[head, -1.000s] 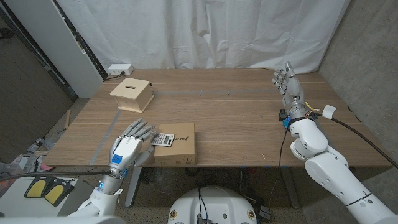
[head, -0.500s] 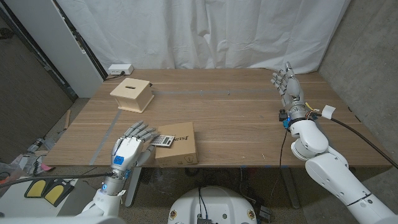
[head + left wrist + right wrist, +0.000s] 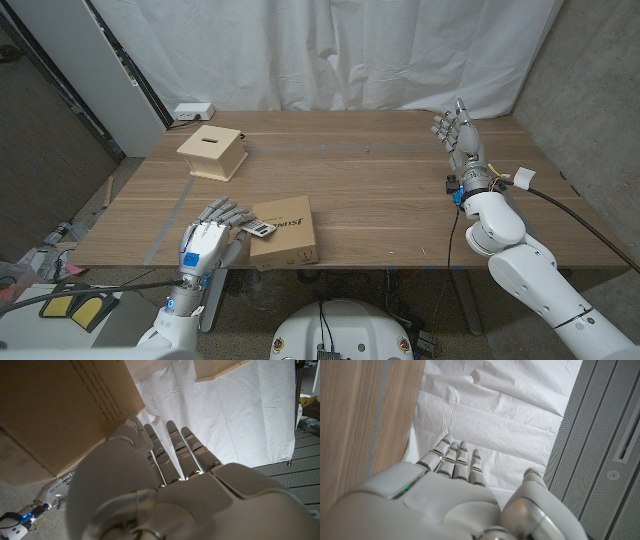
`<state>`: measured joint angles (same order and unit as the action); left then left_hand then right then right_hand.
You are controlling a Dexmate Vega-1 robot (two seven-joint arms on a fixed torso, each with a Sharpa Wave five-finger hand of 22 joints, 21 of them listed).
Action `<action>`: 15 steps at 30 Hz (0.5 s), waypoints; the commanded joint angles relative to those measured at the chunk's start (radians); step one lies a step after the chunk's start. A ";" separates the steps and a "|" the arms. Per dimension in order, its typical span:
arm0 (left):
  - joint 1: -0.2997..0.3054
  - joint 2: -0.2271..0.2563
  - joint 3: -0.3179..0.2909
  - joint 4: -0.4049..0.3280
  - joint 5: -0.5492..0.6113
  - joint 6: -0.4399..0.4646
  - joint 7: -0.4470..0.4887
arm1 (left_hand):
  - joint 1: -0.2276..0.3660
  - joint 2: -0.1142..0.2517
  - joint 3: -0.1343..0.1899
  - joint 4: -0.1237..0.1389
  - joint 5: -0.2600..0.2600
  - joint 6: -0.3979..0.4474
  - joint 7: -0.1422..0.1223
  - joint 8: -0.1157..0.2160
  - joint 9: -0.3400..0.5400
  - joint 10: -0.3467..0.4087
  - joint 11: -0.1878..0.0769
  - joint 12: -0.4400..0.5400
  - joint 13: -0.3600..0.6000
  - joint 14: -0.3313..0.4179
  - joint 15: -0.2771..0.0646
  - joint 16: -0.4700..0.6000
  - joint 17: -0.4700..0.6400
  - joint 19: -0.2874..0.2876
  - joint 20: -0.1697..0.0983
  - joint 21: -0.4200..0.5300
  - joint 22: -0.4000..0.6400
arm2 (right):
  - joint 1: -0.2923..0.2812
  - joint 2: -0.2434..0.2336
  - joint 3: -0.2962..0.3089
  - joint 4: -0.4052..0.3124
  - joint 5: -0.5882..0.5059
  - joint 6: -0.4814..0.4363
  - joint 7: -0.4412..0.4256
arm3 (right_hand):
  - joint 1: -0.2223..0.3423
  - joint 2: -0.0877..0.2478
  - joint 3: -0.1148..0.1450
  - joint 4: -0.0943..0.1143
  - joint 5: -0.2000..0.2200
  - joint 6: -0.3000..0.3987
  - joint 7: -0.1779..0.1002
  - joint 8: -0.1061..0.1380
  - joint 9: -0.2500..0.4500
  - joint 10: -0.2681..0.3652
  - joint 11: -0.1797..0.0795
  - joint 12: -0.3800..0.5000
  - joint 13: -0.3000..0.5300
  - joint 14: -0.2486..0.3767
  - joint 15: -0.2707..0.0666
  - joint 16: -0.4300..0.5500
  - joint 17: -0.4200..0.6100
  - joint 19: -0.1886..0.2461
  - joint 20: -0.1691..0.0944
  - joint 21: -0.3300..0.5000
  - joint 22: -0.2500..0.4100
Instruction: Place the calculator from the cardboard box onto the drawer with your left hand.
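Note:
A flat cardboard box (image 3: 288, 232) lies at the table's near edge, left of the middle. The grey calculator (image 3: 258, 230) sits tilted on its left side. My left hand (image 3: 210, 238) is right beside it, fingers stretched out and reaching its left end; whether they grip it is hidden. In the left wrist view my left hand (image 3: 165, 490) lies against the cardboard box (image 3: 60, 410). The drawer (image 3: 213, 151), a small light-wood box with a slot on top, stands at the far left. My right hand (image 3: 458, 133) stands upright and open at the far right, holding nothing.
A small white box (image 3: 192, 110) sits at the back left corner of the table (image 3: 370, 190). A white curtain (image 3: 330, 50) hangs behind it. Strips of tape cross the wood near the drawer. Cables trail from my right wrist.
The calculator has slid a little toward my left hand and tilted. The cardboard box has shifted slightly. My right hand has barely moved.

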<state>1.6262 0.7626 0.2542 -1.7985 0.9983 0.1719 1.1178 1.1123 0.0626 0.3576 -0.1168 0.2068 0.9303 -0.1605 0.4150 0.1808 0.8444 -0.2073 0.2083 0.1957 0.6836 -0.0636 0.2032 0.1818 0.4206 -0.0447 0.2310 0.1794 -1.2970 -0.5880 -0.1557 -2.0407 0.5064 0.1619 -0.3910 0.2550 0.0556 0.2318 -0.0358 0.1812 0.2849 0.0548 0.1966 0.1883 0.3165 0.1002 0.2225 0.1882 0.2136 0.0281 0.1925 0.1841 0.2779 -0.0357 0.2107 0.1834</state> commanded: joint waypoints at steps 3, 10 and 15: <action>-0.022 -0.010 0.004 -0.001 -0.029 -0.005 -0.001 | 0.008 0.009 0.011 0.000 -0.010 0.171 0.079 0.005 0.001 0.020 -0.001 -0.002 0.001 0.013 -0.149 -0.005 0.000 0.007 -0.081 0.004 0.005 | 0.004 -0.004 -0.001 0.002 -0.002 0.006 0.002 | -0.010 -0.005 -0.003 0.000 0.006 0.005 -0.001 0.004 0.005 0.010 -0.005 0.008 0.003 0.009 -0.001 0.004 0.002 0.009 0.003 0.005 0.002; -0.044 0.023 0.020 -0.020 -0.054 0.011 -0.001 | 0.012 0.009 0.017 -0.002 -0.017 0.180 0.077 0.005 0.000 0.035 -0.002 -0.003 0.000 0.024 -0.149 -0.004 0.000 0.009 -0.082 0.003 0.004 | -0.010 -0.006 0.011 -0.004 0.004 0.011 0.001 | -0.012 -0.006 -0.005 0.001 0.007 0.006 -0.001 0.004 0.005 0.011 -0.003 0.008 0.003 0.010 -0.001 0.003 0.002 0.010 0.003 0.005 0.002; -0.060 0.052 0.040 -0.034 -0.075 0.032 -0.002 | 0.013 0.008 0.019 -0.002 -0.019 0.187 0.080 0.006 0.000 0.041 -0.003 -0.004 0.000 0.030 -0.149 -0.004 0.000 0.009 -0.083 0.002 0.004 | -0.023 -0.006 0.019 -0.007 0.008 0.019 0.001 | -0.013 -0.006 -0.005 0.001 0.007 0.006 0.000 0.004 0.005 0.011 -0.005 0.008 0.003 0.010 -0.001 0.003 0.002 0.010 0.003 0.004 0.002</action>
<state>1.5951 0.7735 0.2674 -1.8088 0.9594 0.1742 1.1156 1.1178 0.0677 0.3682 -0.1217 0.1903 0.9827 -0.1948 0.4151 0.1800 0.8748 -0.2128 0.2083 0.1957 0.7022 -0.0673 0.1995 0.1818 0.4205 -0.0447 0.2310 0.1793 -1.3015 -0.5916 -0.1508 -2.0396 0.5061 0.1704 -0.3898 0.2485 0.0490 0.2319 -0.0358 0.1812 0.2847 0.0549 0.1966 0.1883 0.3218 0.0948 0.2225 0.1882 0.2135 0.0281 0.1924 0.1839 0.2778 -0.0357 0.2106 0.1834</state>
